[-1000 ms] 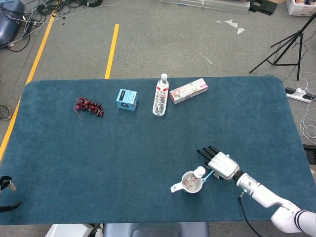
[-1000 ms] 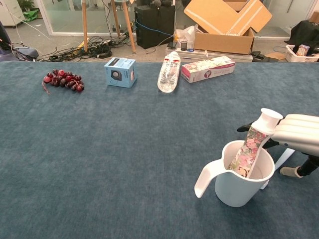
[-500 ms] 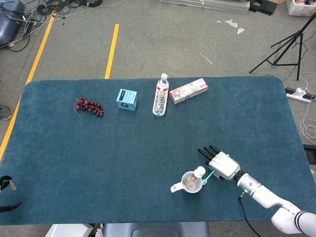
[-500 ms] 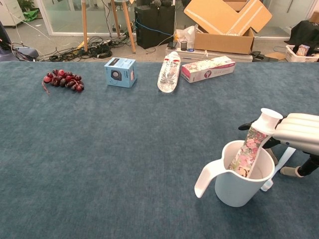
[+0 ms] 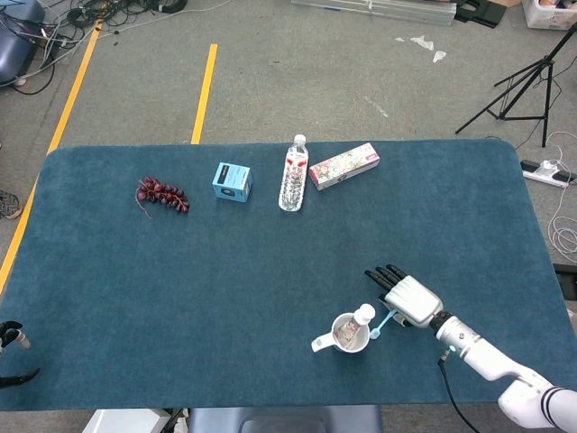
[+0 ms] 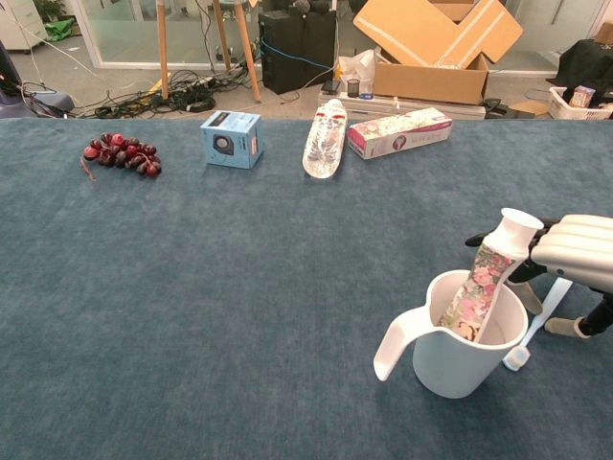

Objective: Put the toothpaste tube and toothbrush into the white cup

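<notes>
The white cup point(image 5: 347, 335) point(image 6: 458, 359) with a handle stands near the table's front right. The floral toothpaste tube point(image 6: 480, 284) point(image 5: 361, 317) leans inside it, white cap up. Just right of the cup, my right hand point(image 5: 410, 299) point(image 6: 580, 252) holds the light blue toothbrush point(image 6: 544, 316) point(image 5: 382, 323) by its upper end. The brush slants down, and its head rests on the cloth beside the cup's right wall, outside the cup. Of my left hand point(image 5: 11, 337) only dark bits show at the left edge of the head view, too little to read.
Along the far side lie red grapes point(image 5: 162, 194) point(image 6: 122, 151), a small blue box point(image 5: 232, 181) point(image 6: 231, 138), a water bottle point(image 5: 292, 173) point(image 6: 326, 140) on its side and a floral carton point(image 5: 343, 165) point(image 6: 399, 131). The table's front edge runs close below the cup.
My right hand has shifted a little to the right and away from the front edge. The toothbrush still slants down to the cloth beside the cup.
</notes>
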`<state>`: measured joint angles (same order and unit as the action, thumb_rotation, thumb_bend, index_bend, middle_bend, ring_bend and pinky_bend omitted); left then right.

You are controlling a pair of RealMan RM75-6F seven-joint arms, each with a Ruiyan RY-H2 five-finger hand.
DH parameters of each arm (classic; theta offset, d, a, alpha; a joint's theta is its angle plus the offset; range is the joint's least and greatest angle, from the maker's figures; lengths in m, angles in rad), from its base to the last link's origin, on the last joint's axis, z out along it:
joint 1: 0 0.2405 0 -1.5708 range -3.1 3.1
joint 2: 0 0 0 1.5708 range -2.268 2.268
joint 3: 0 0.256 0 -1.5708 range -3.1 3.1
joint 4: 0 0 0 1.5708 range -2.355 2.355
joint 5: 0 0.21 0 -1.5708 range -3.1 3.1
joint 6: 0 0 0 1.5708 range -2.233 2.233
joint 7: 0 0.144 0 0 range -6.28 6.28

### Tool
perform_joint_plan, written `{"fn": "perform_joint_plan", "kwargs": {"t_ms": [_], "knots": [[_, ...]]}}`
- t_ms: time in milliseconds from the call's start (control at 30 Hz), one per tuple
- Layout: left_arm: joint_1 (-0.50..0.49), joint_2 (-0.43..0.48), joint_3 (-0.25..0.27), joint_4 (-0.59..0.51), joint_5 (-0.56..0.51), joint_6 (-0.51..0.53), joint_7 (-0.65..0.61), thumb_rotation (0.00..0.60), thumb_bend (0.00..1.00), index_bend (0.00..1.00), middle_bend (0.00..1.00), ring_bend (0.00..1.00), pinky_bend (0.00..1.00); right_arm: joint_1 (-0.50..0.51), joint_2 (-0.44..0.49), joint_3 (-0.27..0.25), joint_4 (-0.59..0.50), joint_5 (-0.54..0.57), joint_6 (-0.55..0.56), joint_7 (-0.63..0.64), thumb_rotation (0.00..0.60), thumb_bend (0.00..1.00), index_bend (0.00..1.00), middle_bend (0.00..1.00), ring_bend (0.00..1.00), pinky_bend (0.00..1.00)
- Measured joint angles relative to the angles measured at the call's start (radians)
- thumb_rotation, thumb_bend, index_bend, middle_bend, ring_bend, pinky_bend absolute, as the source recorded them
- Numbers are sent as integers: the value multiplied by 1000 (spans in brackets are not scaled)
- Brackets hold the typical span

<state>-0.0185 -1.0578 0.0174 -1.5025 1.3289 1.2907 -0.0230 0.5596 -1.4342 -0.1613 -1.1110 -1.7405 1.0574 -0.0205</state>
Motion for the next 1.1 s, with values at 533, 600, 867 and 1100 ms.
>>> {"fn": "perform_joint_plan", "kwargs": {"t_ms": [533,600,867,1100], "knots": [[0,1,1,0,1,0,-2,600,0,490,268,206,293,9,-3,0,-6,4,-27,-17,600,230,591,0,0,111],[0,1,1,0,0,0,-1,600,0,490,268,206,293,9,-4,1,-6,6,-30,-19,600,233,591,0,0,111],[1,2,1,-1,0,0,-1,600,0,490,268,206,293,12,-10,2,-7,15,-46,-28,600,261,591,0,0,111],[1,2,1,-1,1,1,-2,600,0,490,268,206,293,9,-6,2,-15,13,-35,-22,600,279,621,2,0,111]]}}
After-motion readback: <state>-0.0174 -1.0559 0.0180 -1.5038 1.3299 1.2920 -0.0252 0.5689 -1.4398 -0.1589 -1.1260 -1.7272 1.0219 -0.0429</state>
